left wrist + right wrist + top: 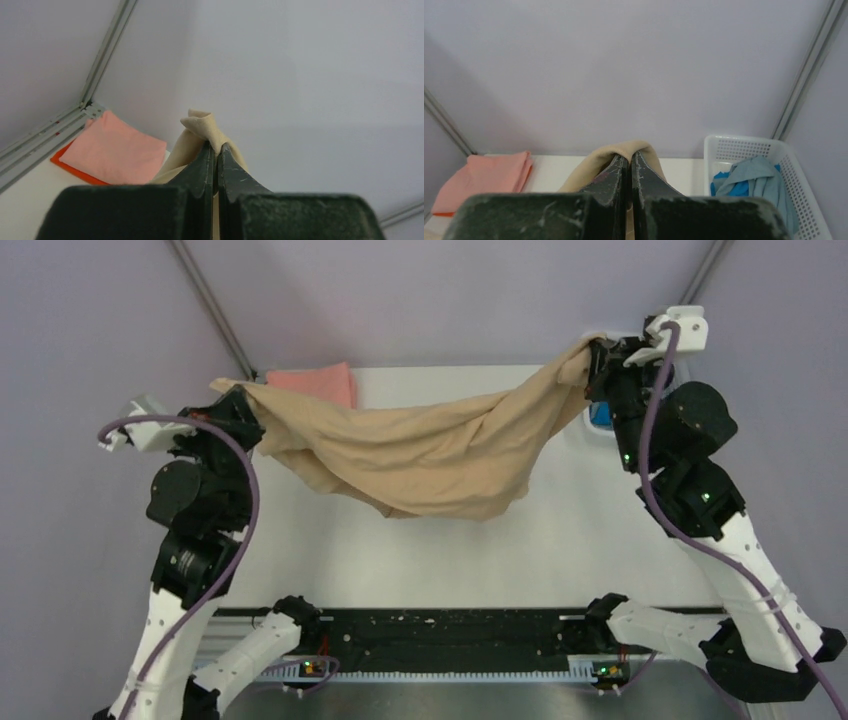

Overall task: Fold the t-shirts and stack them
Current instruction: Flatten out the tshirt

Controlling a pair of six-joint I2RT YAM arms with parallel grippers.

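Note:
A tan t-shirt [420,455] hangs stretched between my two grippers above the table, sagging in the middle. My left gripper [237,398] is shut on its left end, and tan cloth [202,131] pokes out past the tips. My right gripper [598,358] is shut on the right end, held higher, with a fold of the cloth [624,149] draped over the tips. A folded salmon pink t-shirt [318,382] lies at the back left of the table on an orange one [75,169]. Blue and light blue-grey t-shirts [754,182] lie crumpled in the basket.
A white lattice basket [744,147] stands at the back right corner, mostly hidden behind the right arm in the top view. Purple-grey walls with metal frame rails [210,305] close in the back. The white table [560,550] stretches in front of the hanging shirt.

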